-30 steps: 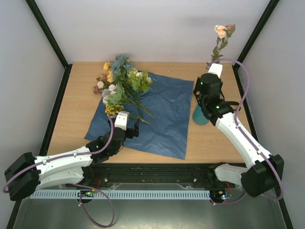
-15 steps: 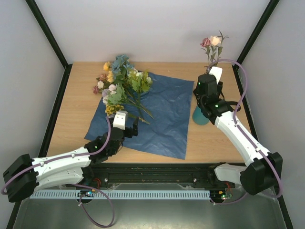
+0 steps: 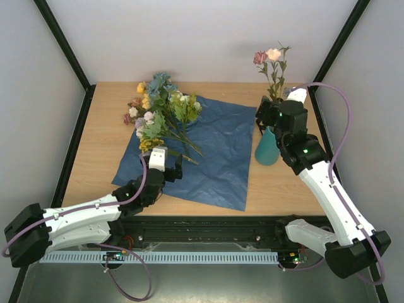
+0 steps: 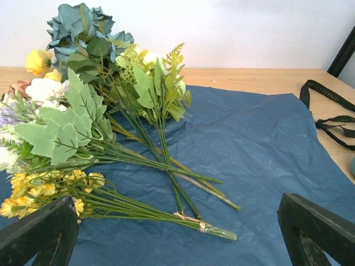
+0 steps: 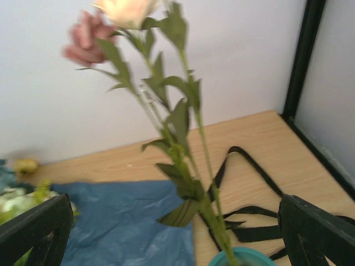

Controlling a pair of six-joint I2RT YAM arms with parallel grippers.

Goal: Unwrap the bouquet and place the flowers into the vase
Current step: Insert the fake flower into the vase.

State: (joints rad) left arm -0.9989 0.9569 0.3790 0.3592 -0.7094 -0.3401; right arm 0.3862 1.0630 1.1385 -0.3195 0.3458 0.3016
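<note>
**Both claws wide, one stem standing in the vase**

My right claw (image 5: 175,213) is spread wide, its fingers well out to either side and touching nothing. Straight between them stands a leafy stem (image 5: 186,149). Its foot is down in the teal vase (image 5: 244,257) just below the claw, and its pink and cream blooms are high above it. Beyond the vase a black ribbon (image 5: 260,233) lies in loops on the wooden table (image 5: 266,138). Off to this claw's left the blue paper (image 5: 122,221) begins.

My left claw (image 4: 173,221) is spread just as wide, hanging low over the blue paper and pinching nothing. Just ahead of it lie the cut ends of the flowers (image 4: 111,111), the nearest a bunch of small yellow ones bound near the tip. The stems fan away ahead and to the left, up to blue, white and yellow heads near the paper's far edge. The vase is well off to this claw's right.
</note>
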